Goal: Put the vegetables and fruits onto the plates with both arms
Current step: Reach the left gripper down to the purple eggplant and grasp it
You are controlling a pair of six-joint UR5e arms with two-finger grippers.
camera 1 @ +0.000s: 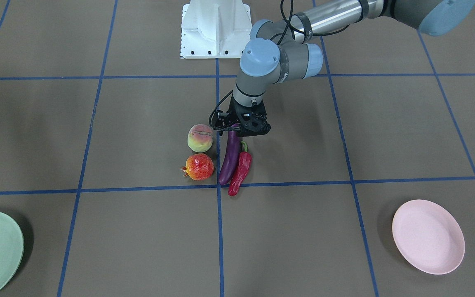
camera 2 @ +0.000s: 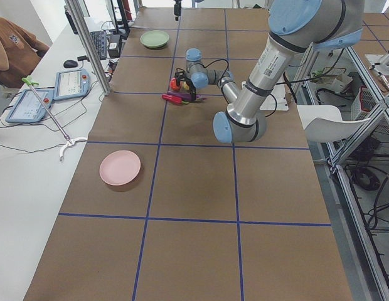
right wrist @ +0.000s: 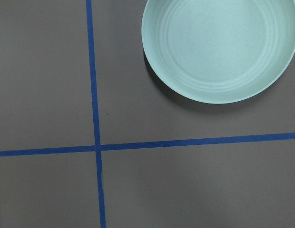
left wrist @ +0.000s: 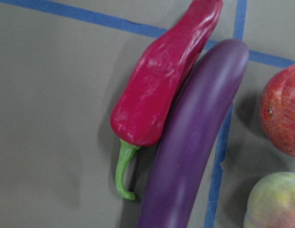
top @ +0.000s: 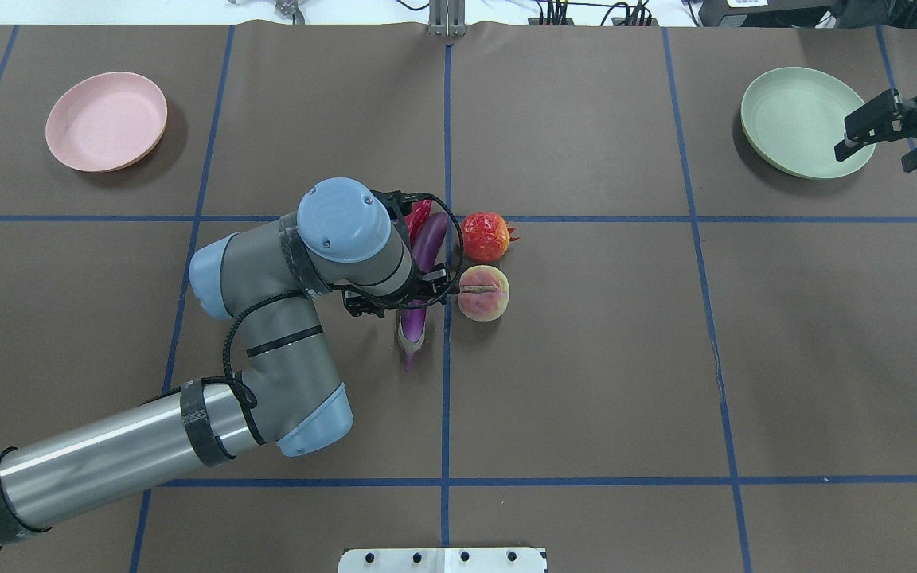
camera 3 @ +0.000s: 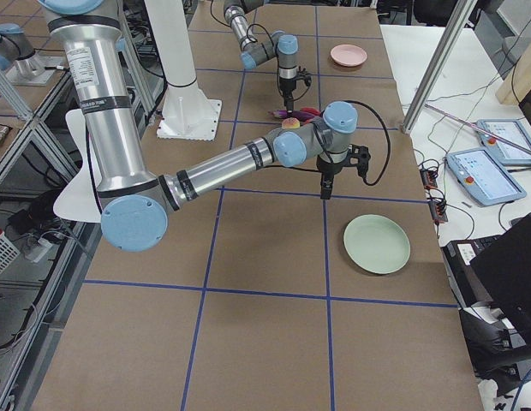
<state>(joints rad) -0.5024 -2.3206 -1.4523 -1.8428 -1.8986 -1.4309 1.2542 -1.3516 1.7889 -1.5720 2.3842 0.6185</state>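
The left pincer hangs low over the capped end of the purple eggplant. The wrist camera shows none of its fingertips, but it stands wide open and holds nothing. The eggplant looks to lie flat on the bench, with the red chili pepper touching it along one side. Just beside them, across a blue tape line, sit the peach and the pomegranate, close together.

The right pincer hovers at the edge of the mint green plate, well away from the produce. Its fingers appear parted and it carries nothing. The pink plate sits near the opposite corner on the left arm's side.

Both plates are bare and all four items are clustered mid-bench, so by my reading no placement is done. The first pick, likely the eggplant, is only being set up, and all four placements remain.
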